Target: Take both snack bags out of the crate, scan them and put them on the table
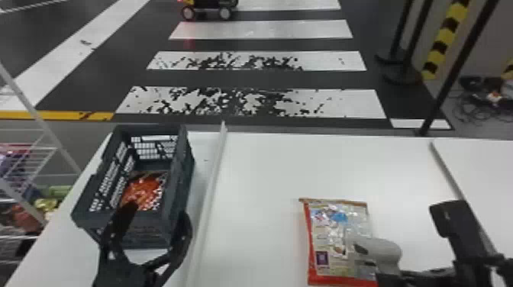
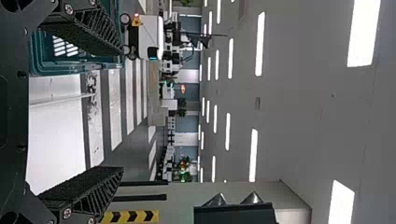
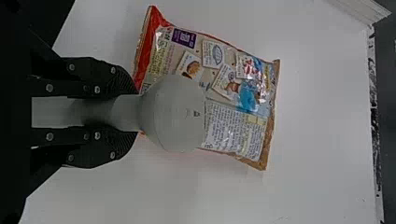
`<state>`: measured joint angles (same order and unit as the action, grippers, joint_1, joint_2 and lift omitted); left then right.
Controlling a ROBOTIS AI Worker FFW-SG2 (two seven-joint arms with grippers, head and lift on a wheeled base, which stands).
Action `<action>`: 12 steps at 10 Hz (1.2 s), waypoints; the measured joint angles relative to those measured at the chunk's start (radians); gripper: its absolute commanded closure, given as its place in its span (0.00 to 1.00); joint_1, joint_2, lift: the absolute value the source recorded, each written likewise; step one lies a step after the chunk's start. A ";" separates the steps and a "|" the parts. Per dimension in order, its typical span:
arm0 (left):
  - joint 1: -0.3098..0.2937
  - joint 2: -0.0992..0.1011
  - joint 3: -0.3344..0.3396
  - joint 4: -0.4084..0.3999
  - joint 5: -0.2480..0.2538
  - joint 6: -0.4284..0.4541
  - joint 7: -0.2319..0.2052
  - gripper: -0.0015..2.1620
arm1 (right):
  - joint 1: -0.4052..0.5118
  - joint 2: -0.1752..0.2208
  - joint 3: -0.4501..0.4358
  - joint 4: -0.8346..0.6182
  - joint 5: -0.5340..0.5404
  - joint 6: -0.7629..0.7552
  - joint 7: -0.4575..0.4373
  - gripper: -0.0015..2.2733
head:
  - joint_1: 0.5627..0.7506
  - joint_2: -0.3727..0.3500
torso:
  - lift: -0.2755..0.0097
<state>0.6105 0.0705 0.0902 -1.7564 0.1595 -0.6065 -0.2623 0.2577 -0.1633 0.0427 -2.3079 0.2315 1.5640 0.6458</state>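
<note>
Head view: the bench (image 1: 259,171) carries the crate (image 1: 178,191) at its left side, long walls running away from the robot; inside the crate, down on its floor, lies the orange-red snack bag (image 1: 143,191), partly covered by the near wall and a dark finger, so its long axis cannot be told for sure; the other snack bag (image 1: 328,232) lies on the bench to the right of the crate, well apart from it, its long axis running roughly the same way as the crate's; the left claw (image 1: 157,214) stands spread at the crate's near end, one finger over the crate's opening and the other beside its right wall, nothing between them; the right claw (image 3: 133,113), on the far side of the bench bag from the crate, is pinching the grey handheld scanner (image 1: 381,248), whose head sits over that bag. Scanning the bench bag looks like the step in hand; after that, the fetch should turn on the crate bag lying ahead of the left claw and below the crate's rim, with the left arm clearly the nearer; both fingers would need to come inside the walls before going down, or the outer one could catch on the crate's right wall.
</note>
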 measured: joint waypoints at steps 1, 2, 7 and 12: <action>0.000 -0.001 0.000 0.000 0.000 0.000 0.000 0.06 | -0.003 0.000 -0.002 0.015 -0.003 0.000 0.000 0.99 | 0.70 0.62 | 0.65; 0.000 -0.001 0.001 0.000 0.000 0.000 0.000 0.06 | -0.005 0.000 -0.005 0.022 -0.005 0.000 0.001 0.99 | 0.70 0.62 | 0.65; -0.002 -0.005 0.002 0.001 0.000 0.001 0.000 0.06 | -0.021 0.008 -0.039 0.023 -0.012 0.000 0.001 0.99 | 0.70 0.60 | 0.65; -0.003 -0.003 0.003 0.003 0.000 0.002 0.000 0.06 | -0.076 0.018 -0.236 0.105 -0.026 0.000 -0.011 0.99 | 0.70 0.42 | 0.65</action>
<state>0.6074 0.0675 0.0935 -1.7533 0.1595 -0.6050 -0.2623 0.1821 -0.1451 -0.1933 -2.2032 0.2057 1.5640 0.6343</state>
